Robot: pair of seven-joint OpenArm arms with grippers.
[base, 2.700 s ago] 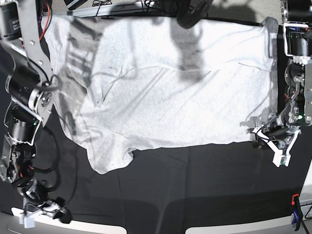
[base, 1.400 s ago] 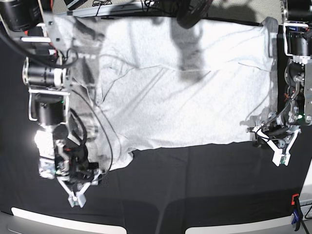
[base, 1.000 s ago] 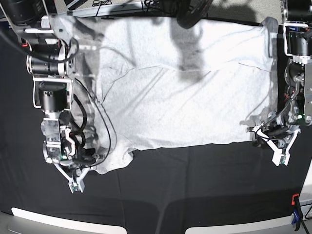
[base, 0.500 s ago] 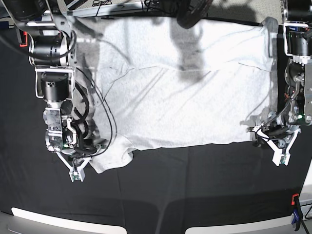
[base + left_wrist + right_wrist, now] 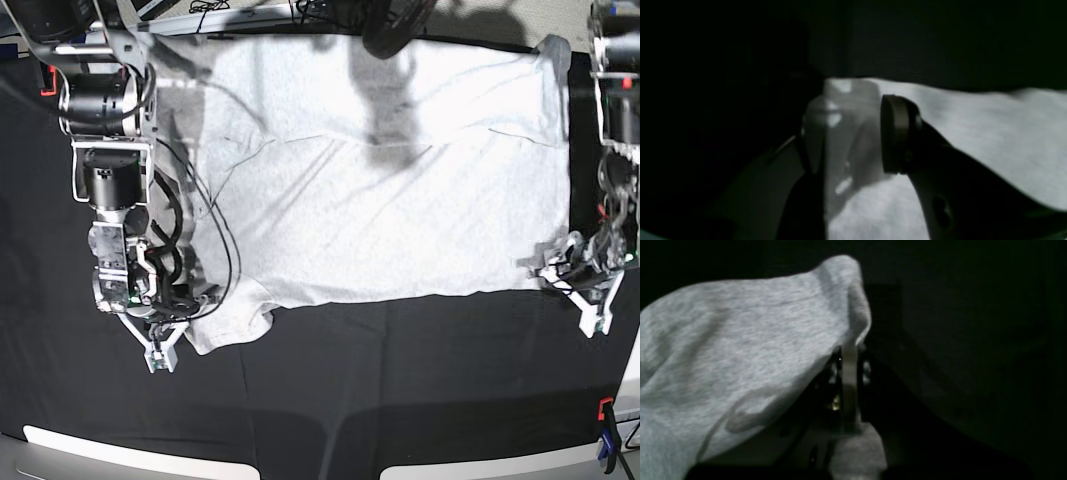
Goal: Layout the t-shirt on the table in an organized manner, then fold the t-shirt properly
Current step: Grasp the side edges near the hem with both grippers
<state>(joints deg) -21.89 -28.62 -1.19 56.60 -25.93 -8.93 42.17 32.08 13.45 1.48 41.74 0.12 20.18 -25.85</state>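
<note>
Black-clothed table (image 5: 400,380) carries limp, light t-shirt (image 5: 380,190); best held at hems/corners: right claw (image 5: 160,352) pinched shut on sleeve edge, left claw (image 5: 592,300) open.

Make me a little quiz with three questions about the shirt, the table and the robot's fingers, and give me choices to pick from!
1. Where is the right gripper in the base view?
A. at the shirt's lower left corner
B. at the shirt's middle
C. off the table

2. What colour is the table?
A. white
B. black
C. yellow

3. How are the right gripper's fingers?
A. wide apart
B. out of sight
C. shut on the t-shirt

Answers:
1 A, since that gripper sits at the near left corner of the t-shirt.
2 B, since the cloth around the shirt is black.
3 C, since the right wrist view shows the fingers pressed together with grey fabric draped from them.
</note>
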